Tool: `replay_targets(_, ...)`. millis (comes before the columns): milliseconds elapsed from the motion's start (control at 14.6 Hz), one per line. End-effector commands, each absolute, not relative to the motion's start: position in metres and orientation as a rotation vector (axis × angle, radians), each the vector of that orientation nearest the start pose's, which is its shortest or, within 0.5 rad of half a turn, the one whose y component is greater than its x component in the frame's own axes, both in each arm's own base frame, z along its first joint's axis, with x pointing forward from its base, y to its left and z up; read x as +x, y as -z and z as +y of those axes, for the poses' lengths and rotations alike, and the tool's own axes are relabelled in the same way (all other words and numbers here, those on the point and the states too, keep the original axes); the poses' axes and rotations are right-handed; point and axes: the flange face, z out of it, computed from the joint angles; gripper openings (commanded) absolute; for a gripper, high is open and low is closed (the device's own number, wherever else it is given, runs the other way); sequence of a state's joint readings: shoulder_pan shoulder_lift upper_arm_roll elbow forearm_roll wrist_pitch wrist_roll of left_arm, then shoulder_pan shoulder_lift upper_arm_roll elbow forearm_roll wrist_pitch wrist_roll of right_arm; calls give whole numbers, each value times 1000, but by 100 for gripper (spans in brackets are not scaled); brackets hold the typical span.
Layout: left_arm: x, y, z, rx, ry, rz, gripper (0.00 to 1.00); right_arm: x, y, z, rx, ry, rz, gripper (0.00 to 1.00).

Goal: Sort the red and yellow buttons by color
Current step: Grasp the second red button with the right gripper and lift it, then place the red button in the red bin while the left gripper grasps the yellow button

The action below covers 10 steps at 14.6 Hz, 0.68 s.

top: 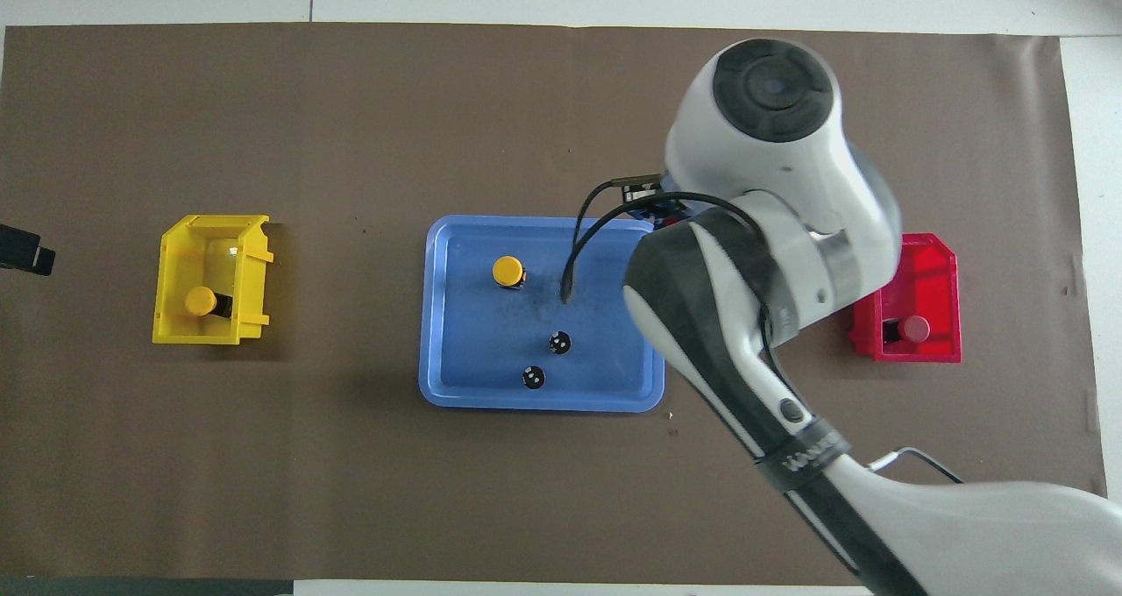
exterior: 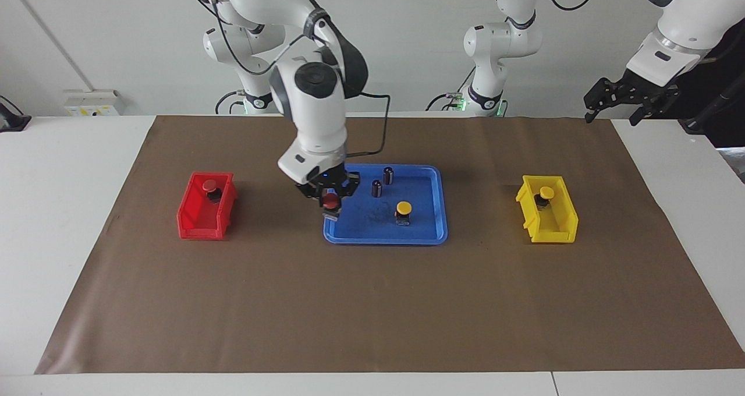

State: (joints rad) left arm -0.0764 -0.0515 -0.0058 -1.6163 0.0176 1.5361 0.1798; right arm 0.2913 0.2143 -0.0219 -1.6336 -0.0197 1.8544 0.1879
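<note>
My right gripper is shut on a red button, held high above the blue tray's edge at the right arm's end. From overhead the wrist hides that gripper, and only a sliver of the red button shows. A yellow button stands upright in the tray. A second red button lies in the red bin. Another yellow button lies in the yellow bin. My left gripper hangs open and empty, high over the left arm's end of the table.
Two small dark cylinders stand in the tray, nearer to the robots than the yellow button. A brown mat covers the table. The right arm's black cable loops over the tray.
</note>
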Motion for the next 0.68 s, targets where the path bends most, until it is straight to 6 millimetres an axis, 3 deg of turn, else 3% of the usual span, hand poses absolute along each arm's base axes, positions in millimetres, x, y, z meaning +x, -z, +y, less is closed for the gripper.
replay_targets(0, 484, -558, -149, -3093, 109, 481, 100, 589, -482, 51, -3141, -31, -226, 13)
replay_targets(137, 472, -515, -234, -3130, 167, 427, 100, 581, -468, 4, -3128, -70, -309, 13)
replay_targets(205, 478, -492, -270, -3126, 122, 444, 100, 578, -460, -21, -3130, -42, -295, 13)
replay_targets(342, 493, -456, -312, -3135, 84, 376, 100, 570, -444, -43, -3128, 24, -364, 13)
replay_targets(479, 499, -415, -348, -3191, 180, 221, 100, 560, -427, -58, -3129, 37, -359, 13)
replay_targets(616, 495, -391, -376, -3220, 221, 158, 97, 549, -415, -58, -3126, 27, -376, 13)
